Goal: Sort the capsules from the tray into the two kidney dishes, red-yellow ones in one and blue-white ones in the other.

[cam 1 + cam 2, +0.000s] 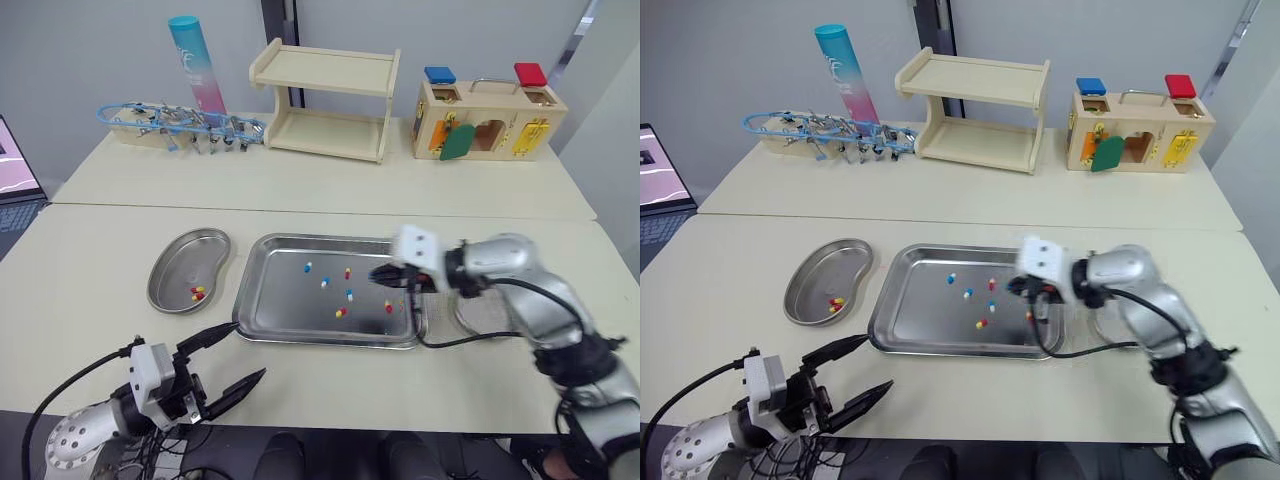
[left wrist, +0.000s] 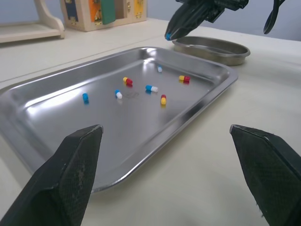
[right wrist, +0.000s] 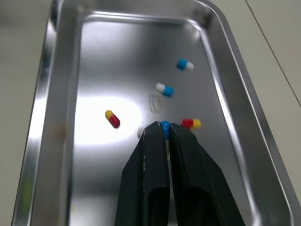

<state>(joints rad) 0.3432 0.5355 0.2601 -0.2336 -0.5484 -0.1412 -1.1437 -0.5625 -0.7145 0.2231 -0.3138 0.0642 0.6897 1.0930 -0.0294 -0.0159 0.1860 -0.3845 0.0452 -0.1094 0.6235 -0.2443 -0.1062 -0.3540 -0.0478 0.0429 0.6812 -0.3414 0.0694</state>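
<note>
A steel tray [image 1: 320,340] in the middle of the table holds several loose capsules, red-yellow [image 1: 341,312] and blue-white [image 1: 325,282]. Above its right part my right gripper [image 1: 378,274] is shut on a blue-white capsule [image 3: 165,125] held at the fingertips. Left of the tray a kidney dish [image 1: 180,262] holds a few red-yellow capsules [image 1: 198,293]. The second kidney dish [image 2: 225,55] stands right of the tray, partly behind my right arm. My left gripper [image 1: 248,349] hovers open near the table's front edge, just off the tray's front left corner, with nothing between its fingers.
Along the back of the table stand a blue tool rack [image 1: 180,125], a tall tube [image 1: 195,60], a wooden shelf [image 1: 325,100] and a wooden lock box [image 1: 487,120]. A laptop [image 1: 15,180] shows at the left edge. A black cable [image 1: 450,340] crosses the tray's right rim.
</note>
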